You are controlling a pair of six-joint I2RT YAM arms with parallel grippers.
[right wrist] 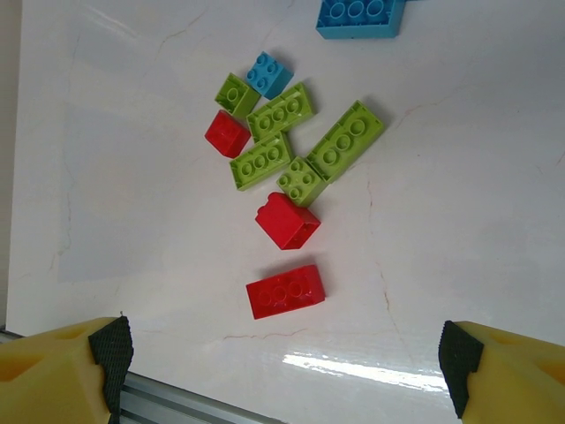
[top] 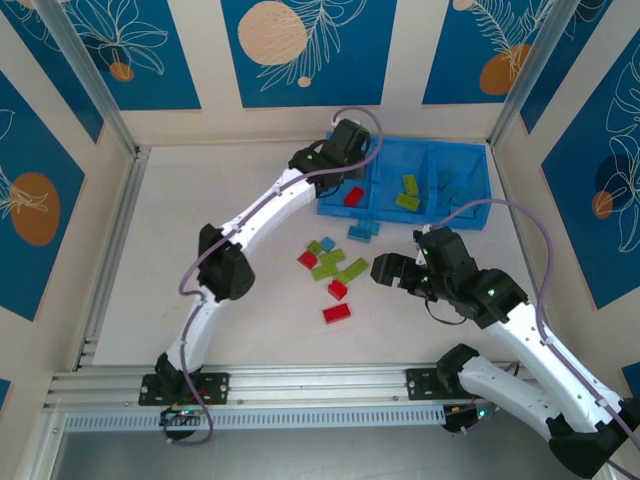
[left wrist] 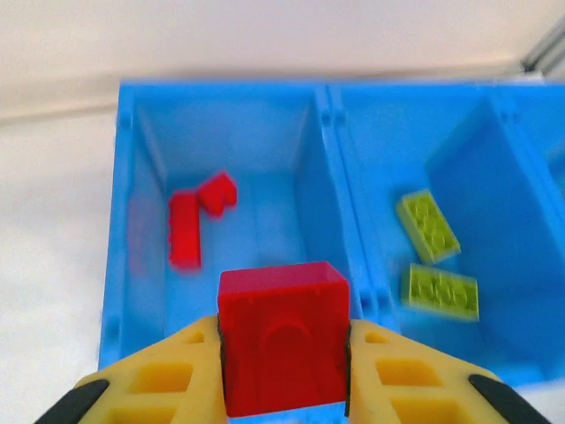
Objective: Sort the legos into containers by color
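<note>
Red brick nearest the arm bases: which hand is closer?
Right. The right hand hovers open just right of that red brick; the left hand is away over the bin, gripping a second brick.

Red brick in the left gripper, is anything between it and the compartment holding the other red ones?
Nothing visible does. The left gripper holds the red brick right at the open-topped left compartment. Two loose reds lie on its floor, off to one side, with bare floor next to them where the brick could land.
</note>
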